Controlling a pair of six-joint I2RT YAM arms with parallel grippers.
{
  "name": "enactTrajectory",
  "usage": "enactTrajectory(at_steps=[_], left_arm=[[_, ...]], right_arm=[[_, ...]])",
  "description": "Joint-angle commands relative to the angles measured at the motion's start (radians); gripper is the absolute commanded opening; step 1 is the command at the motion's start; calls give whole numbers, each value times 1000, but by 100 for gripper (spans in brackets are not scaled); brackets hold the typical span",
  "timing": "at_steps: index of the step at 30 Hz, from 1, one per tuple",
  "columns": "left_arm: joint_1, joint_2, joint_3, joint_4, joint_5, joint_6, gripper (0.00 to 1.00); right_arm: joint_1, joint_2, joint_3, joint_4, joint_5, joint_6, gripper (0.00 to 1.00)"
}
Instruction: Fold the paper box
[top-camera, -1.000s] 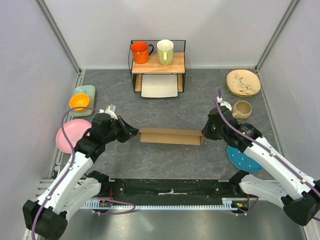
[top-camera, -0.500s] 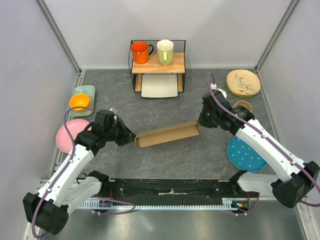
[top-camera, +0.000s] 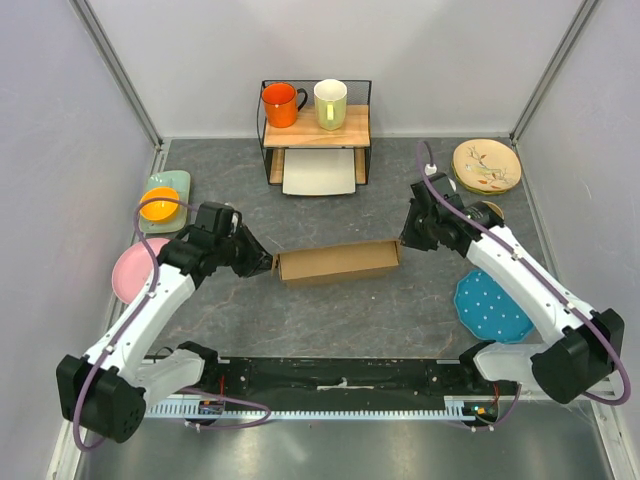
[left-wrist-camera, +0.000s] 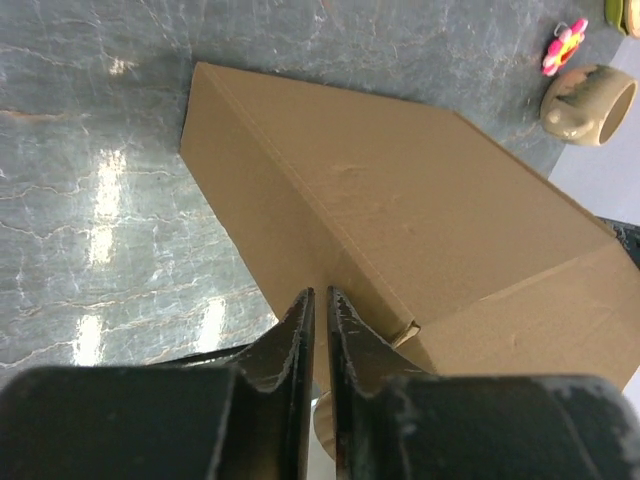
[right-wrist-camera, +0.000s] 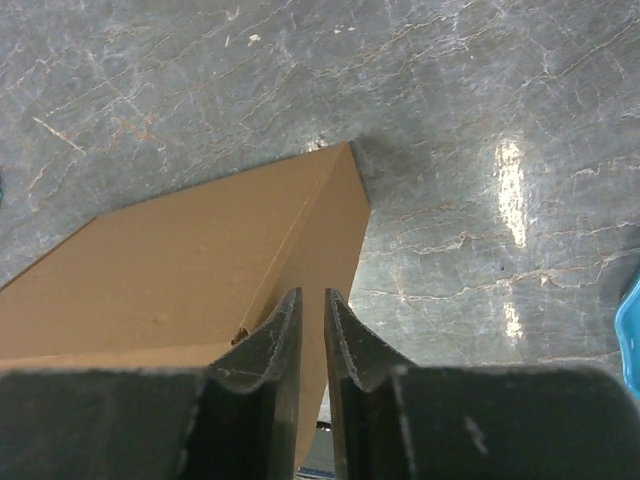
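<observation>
I get bright, even light from overhead, with only soft shadows. In both wrist views white glare streaks the table (left-wrist-camera: 100, 200), and the left fingers (left-wrist-camera: 270, 390) up close look dark and blurred.

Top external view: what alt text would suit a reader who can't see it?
A long brown box lies on a grey table, with the left arm at one end and the right arm at the other. Behind, a shelf holds an orange mug and a green mug.
</observation>
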Motion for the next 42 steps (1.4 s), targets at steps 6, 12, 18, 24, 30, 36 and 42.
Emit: enactTrajectory(at_steps=[6, 12, 18, 24, 30, 36, 42], left_arm=[[41, 73, 150, 67, 187, 64, 33], [94, 110, 261, -38, 88, 164, 43], [108, 142, 340, -63, 12, 204, 47], [113, 134, 262, -46, 4, 201, 46], [131, 44, 255, -80, -153, 186, 47], [139, 25, 283, -101, -185, 166, 52], [162, 41, 340, -103, -199, 105, 68]], right_arm=[[-65, 50, -9, 108, -194, -44, 43], [-209, 46, 43, 74, -211, -107, 52], [-253, 44, 163, 7, -125, -156, 56], [-253, 21, 115, 19, -119, -145, 57], [-253, -100, 158, 19, -52, -133, 57], [-164, -200, 153, 106, -121, -260, 60], [-111, -237, 74, 148, -236, -394, 64]])
